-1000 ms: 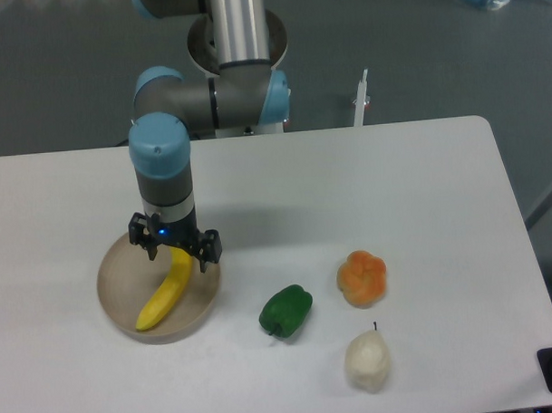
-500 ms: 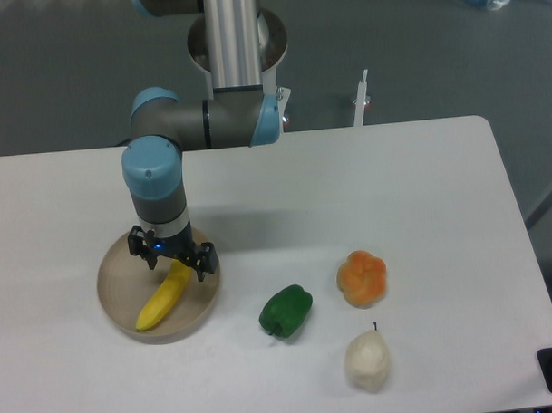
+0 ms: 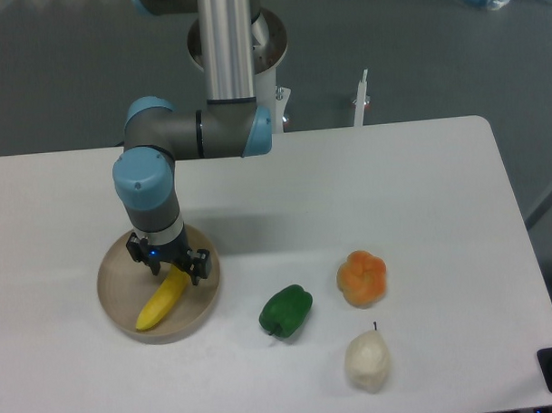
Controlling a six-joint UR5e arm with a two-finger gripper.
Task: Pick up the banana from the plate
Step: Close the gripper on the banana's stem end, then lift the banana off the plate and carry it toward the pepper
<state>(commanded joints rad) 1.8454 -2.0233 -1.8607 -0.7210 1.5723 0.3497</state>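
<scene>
White table (image 3: 348, 195); smooth curved banana (image 3: 163, 299) on round plate (image 3: 115, 283).

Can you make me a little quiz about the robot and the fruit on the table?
1. True or false: the banana lies on the plate.
2. Which thing sits nearest the plate: A) the orange fruit, B) the green pepper, C) the whitish pear?
3. Fill in: the gripper is down over the ______ end of the banana, the end nearer the arm.

Key
1. True.
2. B, the green pepper, just right of the plate.
3. Upper. The fingers sit either side of that end, and they are still mostly open.
</scene>
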